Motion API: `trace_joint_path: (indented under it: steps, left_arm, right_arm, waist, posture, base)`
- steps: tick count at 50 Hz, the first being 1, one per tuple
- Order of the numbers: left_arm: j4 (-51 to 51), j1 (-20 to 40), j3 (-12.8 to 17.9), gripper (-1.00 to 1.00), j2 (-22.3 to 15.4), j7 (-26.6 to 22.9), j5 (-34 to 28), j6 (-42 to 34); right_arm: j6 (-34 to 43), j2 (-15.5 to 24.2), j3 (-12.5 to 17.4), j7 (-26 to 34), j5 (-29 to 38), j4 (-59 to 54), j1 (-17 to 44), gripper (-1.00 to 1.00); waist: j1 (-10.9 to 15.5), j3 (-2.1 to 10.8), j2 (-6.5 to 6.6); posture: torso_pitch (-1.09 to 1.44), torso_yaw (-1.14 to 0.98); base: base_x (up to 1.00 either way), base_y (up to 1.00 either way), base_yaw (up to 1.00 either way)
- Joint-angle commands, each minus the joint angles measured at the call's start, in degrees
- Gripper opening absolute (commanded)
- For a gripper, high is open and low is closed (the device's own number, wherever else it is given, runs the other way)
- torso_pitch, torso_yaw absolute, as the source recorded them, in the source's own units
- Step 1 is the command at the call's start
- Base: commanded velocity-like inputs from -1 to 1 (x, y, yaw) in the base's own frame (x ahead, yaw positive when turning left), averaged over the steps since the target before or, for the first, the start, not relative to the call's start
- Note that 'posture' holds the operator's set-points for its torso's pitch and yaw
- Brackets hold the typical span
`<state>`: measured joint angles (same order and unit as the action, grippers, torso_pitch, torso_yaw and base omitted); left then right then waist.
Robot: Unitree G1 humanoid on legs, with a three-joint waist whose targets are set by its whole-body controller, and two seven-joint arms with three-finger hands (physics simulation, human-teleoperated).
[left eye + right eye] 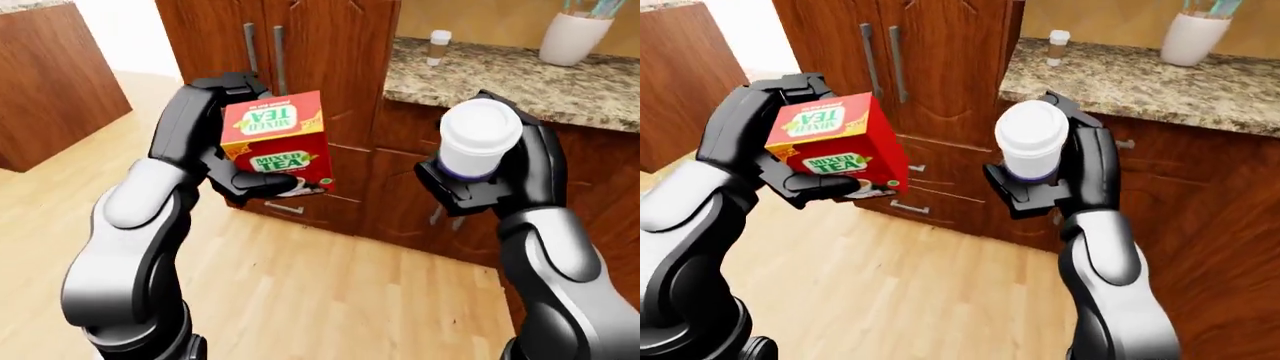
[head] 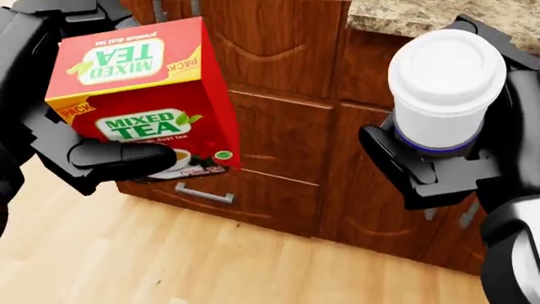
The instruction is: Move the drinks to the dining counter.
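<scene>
My left hand is shut on a red "Mixed Tea" carton and holds it up at chest height, left of centre in the left-eye view. The carton fills the left of the head view. My right hand is shut on a white lidded cup with a purple band, held upright at the right. The cup also shows in the head view. Both drinks hang in the air above the wooden floor, apart from each other.
A granite counter over brown cabinets runs across the upper right, bearing a small white-lidded cup and a white vase. A tall cabinet with two handles stands behind my left hand. A wooden counter block stands at the left. Light wooden floor lies below.
</scene>
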<state>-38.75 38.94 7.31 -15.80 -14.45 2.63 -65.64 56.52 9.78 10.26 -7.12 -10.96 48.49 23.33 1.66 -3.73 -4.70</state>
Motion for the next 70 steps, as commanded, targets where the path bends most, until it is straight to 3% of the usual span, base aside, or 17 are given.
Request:
trace_joint_path:
  steps: [1, 9, 11, 26, 28, 29, 31, 37, 41, 42, 52, 54, 56, 57, 60, 67, 70]
  left_arm:
    - [-1.08, 1.89, 1.35, -1.0, -0.73, 0.34, -0.42, 2.02]
    - [-0.83, 1.31, 1.65, -1.0, -0.46, 0.81, -0.39, 2.8]
    - [-0.76, 0.82, 1.6, -1.0, -0.42, 0.85, -0.37, 3.29]
    - [-0.62, -0.35, 1.77, -1.0, -0.16, 0.77, 0.02, 4.25]
    - [-0.6, -0.22, 1.56, -1.0, -0.14, 0.89, -0.01, 4.23]
    - [-0.35, -0.17, 1.58, -1.0, -0.12, 0.93, -0.03, 4.43]
    - [-0.22, -0.11, 1.54, -1.0, -0.17, 0.92, -0.02, 4.48]
    - [0.14, -0.59, 1.39, -1.0, 0.16, 1.24, -0.1, 5.07]
    - [0.47, -1.23, 1.26, -1.0, 0.32, 1.15, -0.23, 5.88]
    - [0.36, -1.38, 1.32, -1.0, 0.41, 1.13, -0.2, 5.84]
    - [-0.41, -1.85, 1.1, -1.0, 0.71, 1.07, -0.32, 5.37]
    - [-0.33, -1.67, 1.05, -1.0, 0.71, 0.98, -0.35, 5.35]
    - [-0.46, -1.69, 0.97, -1.0, 0.75, 0.92, -0.37, 5.22]
    - [-0.4, -1.85, 0.95, -1.0, 0.79, 0.88, -0.42, 5.4]
    - [-0.4, -1.79, 0.83, -1.0, 0.84, 0.83, -0.59, 5.38]
    - [0.03, -1.74, 0.64, -1.0, 0.95, 0.65, -1.07, 5.77]
    - [-0.26, -1.6, 0.58, -1.0, 1.05, 0.67, -1.14, 5.42]
  right_arm:
    - [-1.1, 0.34, 0.26, -0.02, 0.14, 1.4, 2.21, -1.0]
    - [-2.18, -0.09, -0.59, 0.46, 0.79, 0.8, 1.72, -1.0]
    - [-2.24, -0.25, -0.78, 0.53, 0.93, 1.03, 1.48, -1.0]
    - [-2.27, -1.02, -1.27, 2.14, 2.73, 1.03, 1.14, -1.0]
    - [-2.88, -0.98, -1.3, 2.21, 2.87, 0.59, 1.0, -1.0]
    - [-3.11, -1.02, -1.44, 2.24, 2.94, 0.51, 0.83, -1.0]
    - [-3.58, -1.04, -1.52, 2.3, 3.1, 0.16, 0.78, -1.0]
    - [-4.21, -1.28, -1.77, 2.37, 3.4, 0.08, 0.5, -1.0]
    - [-5.22, -1.48, -1.73, 2.52, 3.61, -0.41, -0.06, -1.0]
    - [-5.24, -1.58, -1.77, 2.47, 3.62, -0.33, -0.13, -1.0]
    - [-5.85, -1.64, -2.22, 3.24, 4.81, -0.02, -0.61, -1.0]
    - [-6.35, -1.63, -2.04, 3.53, 4.68, 0.32, -0.71, -1.0]
    - [-6.85, -1.73, -1.93, 3.75, 4.49, 0.48, -1.11, -1.0]
    - [-6.83, -1.67, -1.56, 3.61, 4.52, 0.55, -0.97, -1.0]
    - [-6.63, -1.35, -1.37, 3.87, 4.3, 0.88, -0.96, -1.0]
    - [-7.69, -1.46, -1.44, 3.97, 4.39, 0.21, -1.29, -1.0]
    - [-7.62, -1.53, -1.51, 3.9, 4.37, 0.31, -1.31, -1.0]
  waist:
    - [0.73, 1.36, 0.32]
    - [-0.48, 1.0, 6.73]
    - [-0.19, 2.34, 10.35]
    - [0.26, 1.19, 1.25]
    - [-0.12, 2.87, -2.84]
    - [-0.49, 1.4, 0.28]
    - [0.44, 2.06, -0.32]
    - [-0.37, 1.64, 4.21]
    - [-0.42, 4.31, 9.88]
    - [0.14, 2.09, 8.42]
    - [-1.34, 1.69, 3.18]
    - [-3.43, -0.5, -1.24]
    - [-4.05, -2.25, -2.19]
    - [-3.25, -2.9, 0.42]
    - [-3.37, 0.65, 1.62]
    - [-4.54, 1.55, 5.74]
    - [-4.25, 2.31, 10.65]
  posture:
    - [0.0, 0.0]
    - [0.0, 0.0]
    - [0.0, 0.0]
    - [0.0, 0.0]
    - [0.0, 0.0]
    - [0.0, 0.0]
    - [0.0, 0.0]
    - [0.0, 0.0]
    - [0.0, 0.0]
    - [0.0, 0.0]
    - [0.0, 0.0]
    - [0.0, 0.0]
    - [0.0, 0.0]
    - [0.0, 0.0]
    - [0.0, 0.0]
    - [0.0, 0.0]
    - [0.0, 0.0]
  base:
    - [-0.16, 0.0, 1.0]
    - [-0.1, 0.0, 1.0]
    - [-0.01, 0.0, 1.0]
    - [0.0, 0.0, 1.0]
    - [0.0, 0.0, 1.0]
    - [0.0, 0.0, 1.0]
    - [0.0, 0.0, 1.0]
    - [0.0, 0.0, 1.0]
    - [0.0, 0.0, 1.0]
    - [0.0, 0.0, 1.0]
    - [0.02, 0.1, 0.9]
    - [0.64, 0.21, 0.0]
    - [0.88, 0.17, 0.0]
    - [0.95, 0.22, 0.0]
    - [0.96, 0.22, 0.0]
    - [0.96, 0.22, 0.0]
    - [0.96, 0.22, 0.0]
